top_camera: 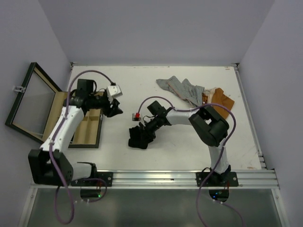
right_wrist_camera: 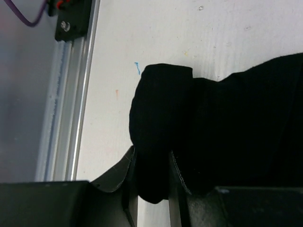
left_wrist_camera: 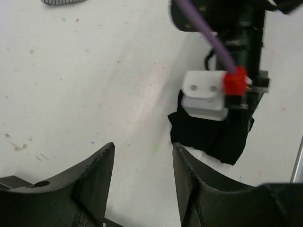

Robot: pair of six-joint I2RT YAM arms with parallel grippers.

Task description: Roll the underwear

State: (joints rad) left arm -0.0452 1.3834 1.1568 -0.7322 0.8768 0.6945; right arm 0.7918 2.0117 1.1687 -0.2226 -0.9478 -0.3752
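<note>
A black piece of underwear (top_camera: pixel 139 137) lies bunched on the white table near the middle front. My right gripper (top_camera: pixel 147 131) is shut on its rolled edge; in the right wrist view the black cloth (right_wrist_camera: pixel 199 127) is pinched between the two fingers (right_wrist_camera: pixel 152 175). My left gripper (top_camera: pixel 113 109) stands open to the left of it, with nothing between its fingers (left_wrist_camera: pixel 142 156); the black underwear (left_wrist_camera: pixel 213 135) shows ahead of it under the right arm's wrist. Grey striped underwear (top_camera: pixel 182 87) and an orange-brown one (top_camera: pixel 220 98) lie at the back right.
A compartmented wooden box (top_camera: pixel 80 124) with its glass lid (top_camera: pixel 33 101) open stands at the left edge. An aluminium rail (top_camera: pixel 189 177) runs along the table's front. Walls enclose the table on three sides.
</note>
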